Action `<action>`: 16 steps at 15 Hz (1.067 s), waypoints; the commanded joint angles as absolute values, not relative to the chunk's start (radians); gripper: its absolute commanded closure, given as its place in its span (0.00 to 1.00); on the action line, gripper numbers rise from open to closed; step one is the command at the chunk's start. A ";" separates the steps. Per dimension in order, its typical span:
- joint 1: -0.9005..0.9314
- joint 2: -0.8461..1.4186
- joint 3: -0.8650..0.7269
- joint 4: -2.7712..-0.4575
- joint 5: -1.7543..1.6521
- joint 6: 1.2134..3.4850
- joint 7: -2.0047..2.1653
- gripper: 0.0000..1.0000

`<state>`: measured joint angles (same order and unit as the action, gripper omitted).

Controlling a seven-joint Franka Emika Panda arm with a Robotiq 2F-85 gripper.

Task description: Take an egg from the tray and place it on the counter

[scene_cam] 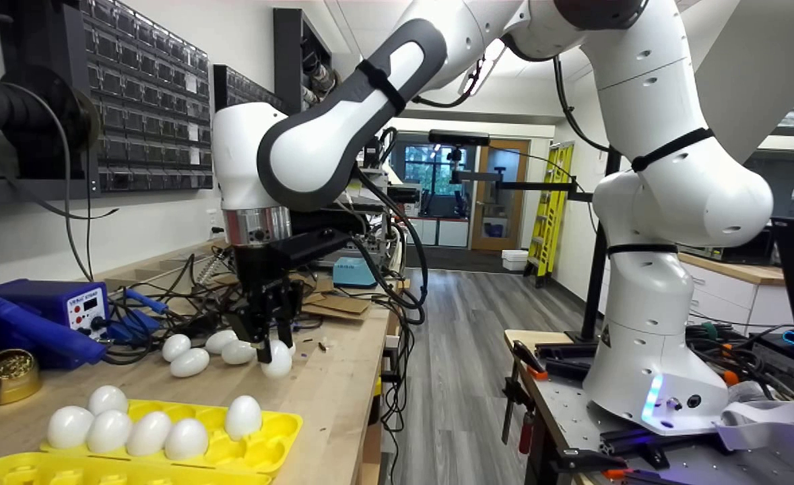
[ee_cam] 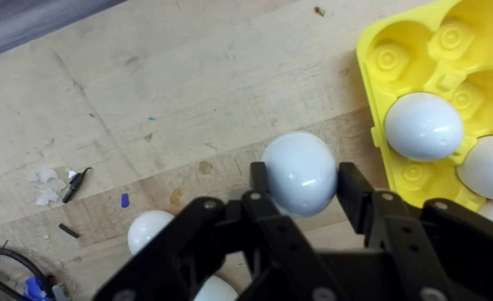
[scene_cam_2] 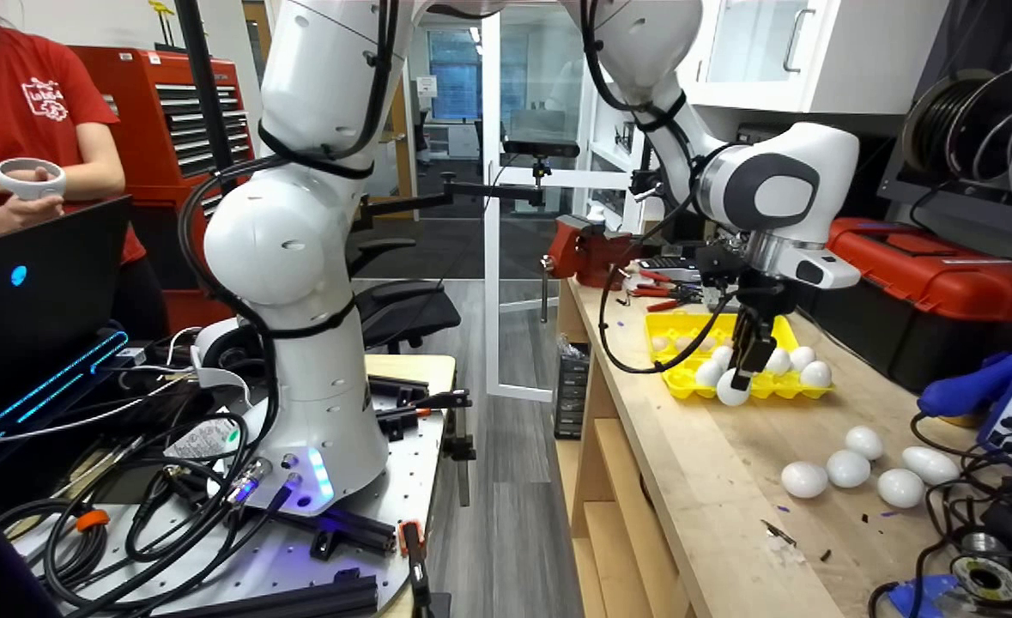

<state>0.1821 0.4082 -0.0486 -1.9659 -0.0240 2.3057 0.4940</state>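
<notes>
My gripper [ee_cam: 302, 177] is shut on a white egg [ee_cam: 300, 171], one black finger on each side. In both exterior views the held egg [scene_cam: 277, 362] [scene_cam_2: 733, 389] hangs from the fingertips above the light-wood counter [scene_cam: 333, 377] [scene_cam_2: 694, 468], between the tray and the loose eggs. The yellow tray [scene_cam: 281, 431] [scene_cam_2: 675, 324] lies open with several white eggs in it and some bare cups; its end shows at the right in the wrist view [ee_cam: 371, 100]. Several loose white eggs [scene_cam: 190, 362] [scene_cam_2: 847, 469] [ee_cam: 148, 228] lie on the counter beside the gripper.
A blue soldering station [scene_cam: 56, 310] and tangled cables [scene_cam: 181, 289] lie toward the wall. A brass tin [scene_cam: 14, 374] stands near them. A red and black toolbox [scene_cam_2: 943, 292] stands behind the tray. Small scraps [ee_cam: 77, 184] lie on the counter.
</notes>
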 commanded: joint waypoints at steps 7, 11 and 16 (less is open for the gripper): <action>0.182 0.498 -0.062 -1.907 -0.042 2.268 0.512 0.80; 0.181 0.507 -0.069 -1.897 -0.041 2.253 0.515 0.29; 0.179 0.492 -0.074 -1.899 -0.037 2.264 0.515 0.02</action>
